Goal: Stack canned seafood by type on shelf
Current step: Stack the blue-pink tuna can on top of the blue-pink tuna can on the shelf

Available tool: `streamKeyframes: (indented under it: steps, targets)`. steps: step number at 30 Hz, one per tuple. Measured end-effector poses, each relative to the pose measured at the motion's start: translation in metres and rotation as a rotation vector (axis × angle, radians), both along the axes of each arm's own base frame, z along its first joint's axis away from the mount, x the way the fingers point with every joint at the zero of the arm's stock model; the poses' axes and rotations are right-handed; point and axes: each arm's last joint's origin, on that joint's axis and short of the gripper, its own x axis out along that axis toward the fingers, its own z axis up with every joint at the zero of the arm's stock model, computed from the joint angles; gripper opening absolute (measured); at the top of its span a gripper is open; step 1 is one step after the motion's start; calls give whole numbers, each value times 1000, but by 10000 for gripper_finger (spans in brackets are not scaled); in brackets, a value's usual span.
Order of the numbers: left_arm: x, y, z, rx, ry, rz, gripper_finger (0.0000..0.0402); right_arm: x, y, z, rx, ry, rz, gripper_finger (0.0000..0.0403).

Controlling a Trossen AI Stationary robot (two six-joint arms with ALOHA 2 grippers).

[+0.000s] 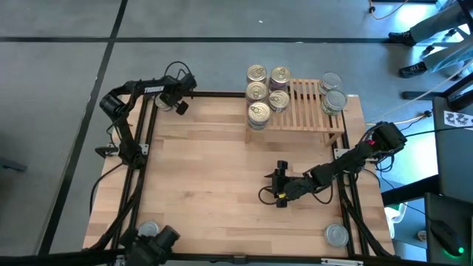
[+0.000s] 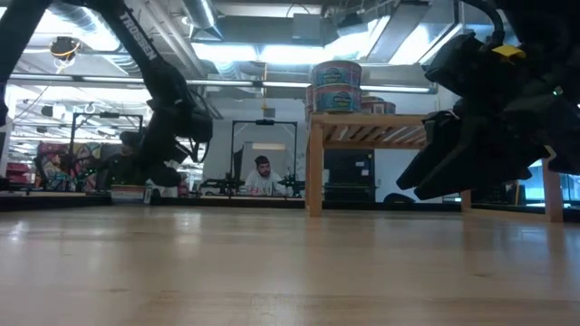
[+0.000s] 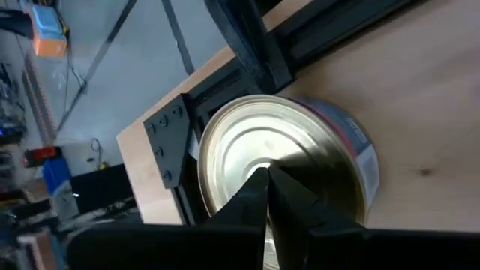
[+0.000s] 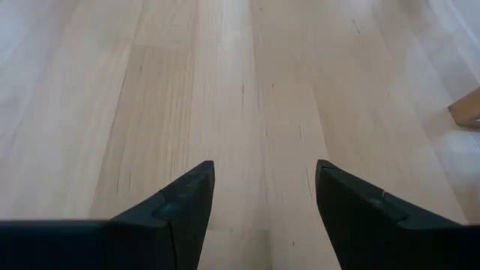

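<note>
On the shelf (image 1: pixel 304 111), which stands at about one o'clock on the bench (image 1: pixel 214 177), part of the sorting is already done. At the shelf's nine o'clock end a group of gold-topped cans (image 1: pixel 264 92) is gathered, five tops being seen from above, and in the low view at least two of them are seen stacked one on another. At the three o'clock end two silver-topped cans (image 1: pixel 332 94) are set close together. The middle slats are seen bare.

Several cans are left off the shelf. One silver can (image 1: pixel 337 235) lies near the bench's five o'clock corner, another (image 1: pixel 148 230) near the seven o'clock corner, and a third can (image 3: pixel 285 172) lies at the eleven o'clock corner, against the dark frame.

The left gripper (image 3: pixel 268 196) is placed at that eleven o'clock corner, with its fingers brought together to a narrow point in front of the can's pale, gold-looking top; whether the rim is pinched or merely touched cannot be told, so a firm hold is not assumed. The right gripper (image 4: pixel 262 202) is held low over bare wood just right of the bench's middle, short of the shelf, with its fingers standing apart and nothing between them.

By this judgement the task is roughly two thirds done: two types are begun at opposite ends, and at least three cans remain to be brought across.
</note>
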Motion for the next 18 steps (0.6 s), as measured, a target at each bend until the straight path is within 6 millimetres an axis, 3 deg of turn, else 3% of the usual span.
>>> streamKeyframes:
  steps: [4,9,18]
  targets:
    - [3,-2,-1,-48,-17,-44,9,0,0,0,-2,1,1,225]
    - [25,-20,5,-73,-57,-148,6,0,0,0,-5,5,2,225]
    - [81,-88,11,-144,-126,-387,5,-1,0,-1,-7,9,2,225]
